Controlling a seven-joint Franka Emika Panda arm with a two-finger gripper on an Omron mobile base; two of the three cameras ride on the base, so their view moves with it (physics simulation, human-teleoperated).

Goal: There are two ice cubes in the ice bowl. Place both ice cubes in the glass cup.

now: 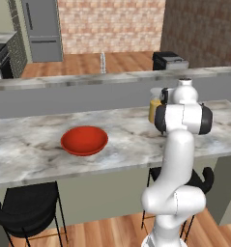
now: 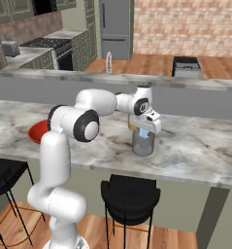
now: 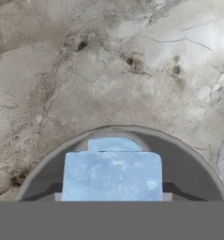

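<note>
Claw (image 2: pixel 143 131) above glass cup (image 2: pixel 143 144), orange-liquid glass (image 1: pixel 154 110) beside

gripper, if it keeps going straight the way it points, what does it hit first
Pointing down, the gripper holds one ice cube directly over the glass cup. Going straight on, it would probably enter the cup's open mouth and first meet the other ice cube lying inside, though depth is unclear.

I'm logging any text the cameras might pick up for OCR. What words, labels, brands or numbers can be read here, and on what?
None: no readable text in any view.
The red ice bowl, the glass cup and the ice cube in the gripper are unmarked.
The marble counter carries veining alone.
</note>
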